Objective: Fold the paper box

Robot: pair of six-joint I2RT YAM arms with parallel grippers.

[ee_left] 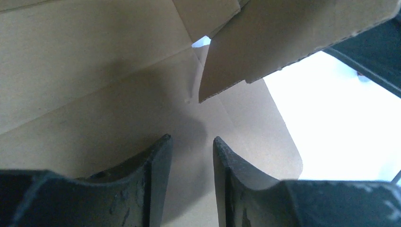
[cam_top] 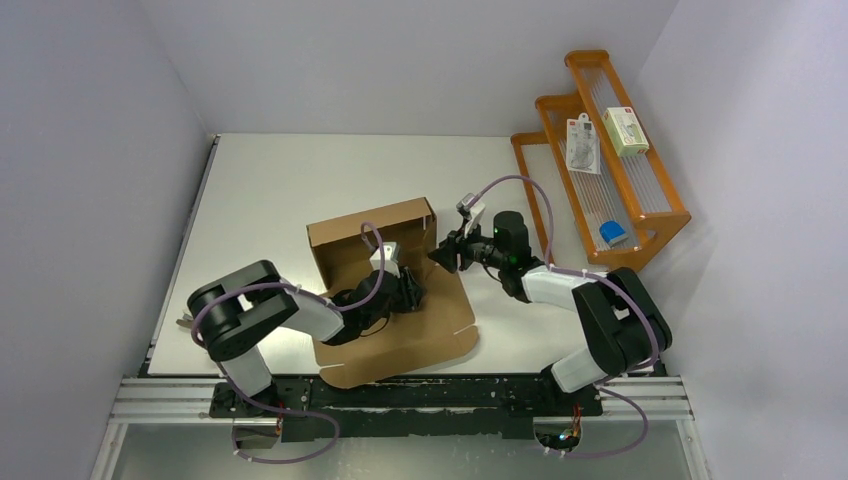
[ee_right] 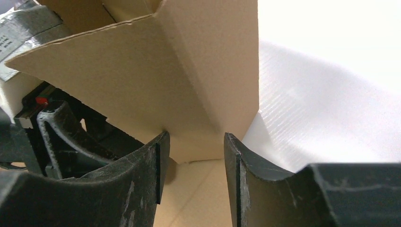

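The half-formed paper box of plain brown corrugated cardboard (cam_top: 340,235) sat at the middle of the flat white table (cam_top: 270,190), its back and side walls raised and its broad lid panel (cam_top: 420,345) lying flat toward the arm bases. The black two-finger left gripper (ee_left: 191,142) reached low inside the box over its floor, jaws parted with nothing between them. The black right gripper (ee_right: 195,137) was at the box's right outer corner, jaws likewise parted and holding nothing, though from the wrist view it was hard to say whether the bottom edge of the loose side flap (ee_right: 156,80) lay just beyond the fingertips or just within them. With neither gripper gripping, the chief risk was that the flap, tilted and unsecured, would spring outward or sag before it was tucked. A push from the right without the left bracing the wall would probably slide the light box across the smooth table rather than bend the crease. The two grippers sat close together on either side of the same thin panel, so a misjudged advance could crush the cardboard or knock the fingers together through it.
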